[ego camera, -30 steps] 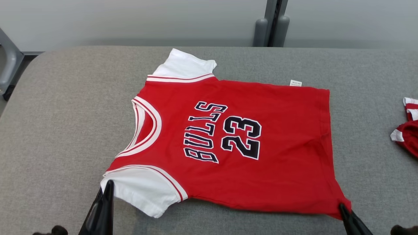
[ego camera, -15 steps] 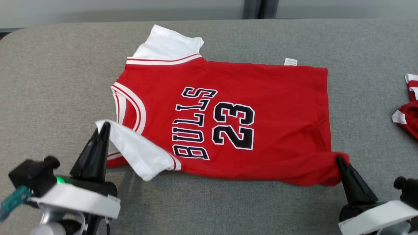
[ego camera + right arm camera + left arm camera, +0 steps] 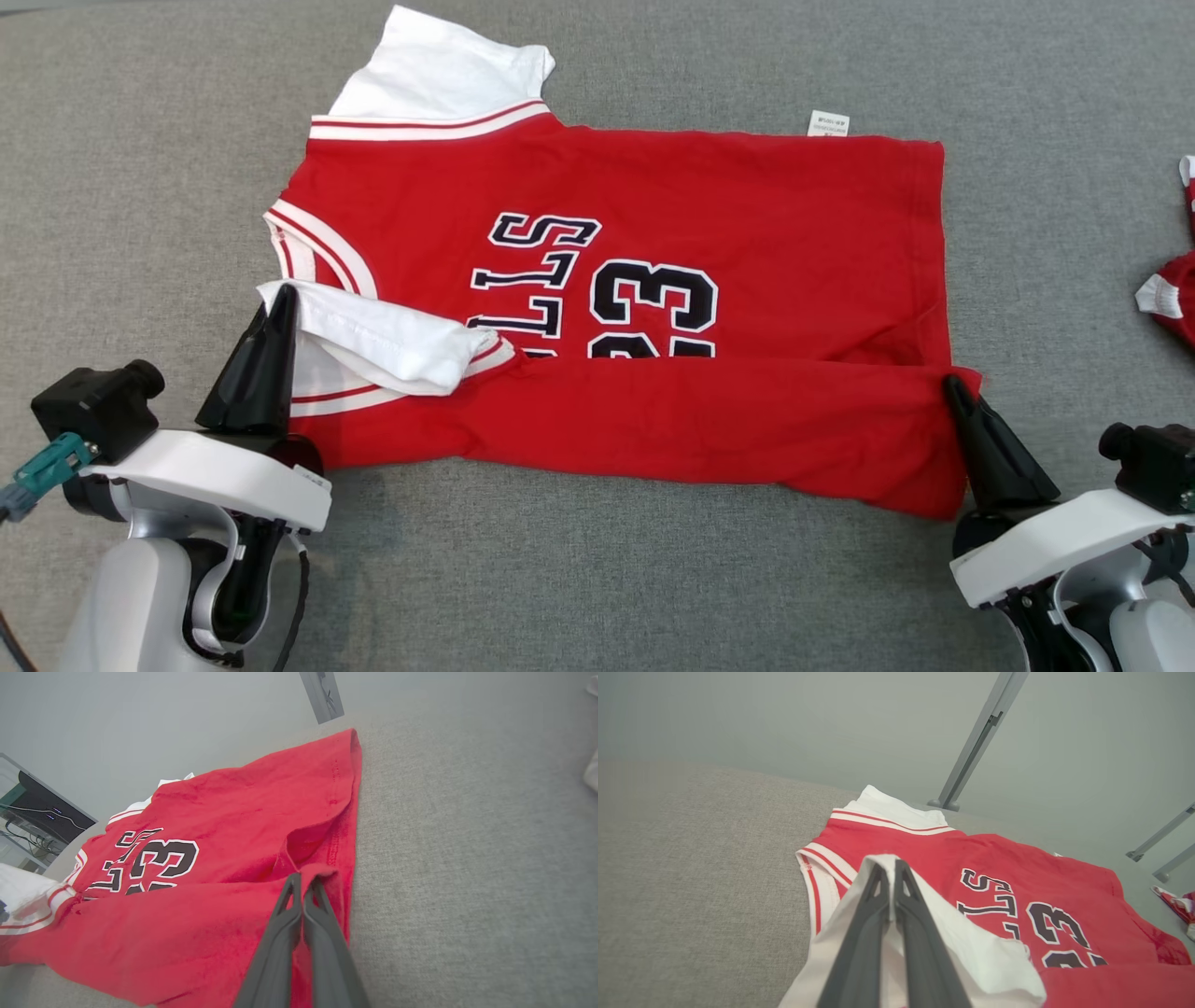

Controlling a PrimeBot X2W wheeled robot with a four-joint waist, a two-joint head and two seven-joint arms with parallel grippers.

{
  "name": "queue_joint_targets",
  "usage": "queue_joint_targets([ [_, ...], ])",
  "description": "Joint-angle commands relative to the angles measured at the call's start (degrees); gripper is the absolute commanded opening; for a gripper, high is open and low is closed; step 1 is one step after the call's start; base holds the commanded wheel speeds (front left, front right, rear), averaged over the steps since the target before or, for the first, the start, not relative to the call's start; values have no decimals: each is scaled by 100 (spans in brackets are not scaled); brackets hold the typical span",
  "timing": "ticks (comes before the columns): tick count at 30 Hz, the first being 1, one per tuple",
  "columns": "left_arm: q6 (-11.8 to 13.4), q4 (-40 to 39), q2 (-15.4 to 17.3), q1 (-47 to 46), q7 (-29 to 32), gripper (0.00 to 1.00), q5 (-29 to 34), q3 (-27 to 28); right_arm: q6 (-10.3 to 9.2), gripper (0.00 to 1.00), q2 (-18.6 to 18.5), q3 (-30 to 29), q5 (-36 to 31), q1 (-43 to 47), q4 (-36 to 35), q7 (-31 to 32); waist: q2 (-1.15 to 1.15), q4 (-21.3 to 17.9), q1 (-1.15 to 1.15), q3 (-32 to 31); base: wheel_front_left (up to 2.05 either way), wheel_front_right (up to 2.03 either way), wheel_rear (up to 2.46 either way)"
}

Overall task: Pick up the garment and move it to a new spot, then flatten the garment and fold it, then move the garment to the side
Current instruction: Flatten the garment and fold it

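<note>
The likeliest fault from here is a crooked fold. The left tool (image 3: 282, 297) is pinched together on the edge of the white sleeve (image 3: 392, 341), and the right tool (image 3: 954, 383) is pinched together on the red hem corner (image 3: 971, 378). Each seems to grip only a thin bit of cloth. If one arm runs ahead of the other, a corner could slip free or the crease could skew. The bunched sleeve might also end up as a lump under the turned layer, and a low drag could pull the whole garment (image 3: 728, 187) across the bench (image 3: 131, 187). The garment lies chest-up on the bench with its near long edge raised and turned over, covering the lower part of the black number (image 3: 653, 299). From that number, the left tool is off to the left at the collar end. The right tool is off to the right and nearer the robot, at the hem end. The other sleeve (image 3: 439, 65) lies beyond the number and to its left.
</note>
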Motion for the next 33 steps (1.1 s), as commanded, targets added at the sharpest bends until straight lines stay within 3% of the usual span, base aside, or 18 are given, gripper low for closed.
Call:
queue_joint_targets([
  [1,-48,102,-4,-121,-65,0,-16,-3,1,0,-42,10,17,-78,61,-64,0,-1,0,33,0,0,0],
  [3,-123,292,-14,-191,-204,0,-38,-33,1,0,-80,65,16,-138,122,-167,0,3,0,52,0,0,0],
  [4,-143,391,-10,-231,-289,31,-20,-38,1,4,-101,86,-6,-161,149,-231,0,6,0,57,0,0,0],
  [5,-166,479,-10,-239,-386,100,19,-44,1,35,-116,111,-37,-158,173,-312,0,4,0,51,0,0,0],
  [6,-172,548,-10,-236,-501,100,77,-51,1,72,-129,125,-77,-144,187,-394,0,1,0,38,0,0,0],
  [7,-174,623,-2,-234,-617,100,141,-65,1,100,-159,142,-137,-137,183,-501,0,-2,0,18,0,0,0],
  [13,-29,662,-39,-188,-1321,100,534,6,1,100,-201,-84,-936,-143,17,-1391,0,-22,0,-162,0,0,0],
  [20,187,-1,-74,72,-1492,100,1231,276,1,100,-38,-421,-1943,-124,-289,-1845,0,-41,0,-483,0,0,0],
  [27,307,-368,-185,669,-1487,100,1594,434,1,100,109,-487,-2128,103,-286,-1893,0,-74,0,-662,0,0,0],
  [33,306,-223,-237,957,-1488,100,1677,388,1,100,234,-625,-2098,241,-329,-1893,0,-36,0,-702,0,0,0],
])
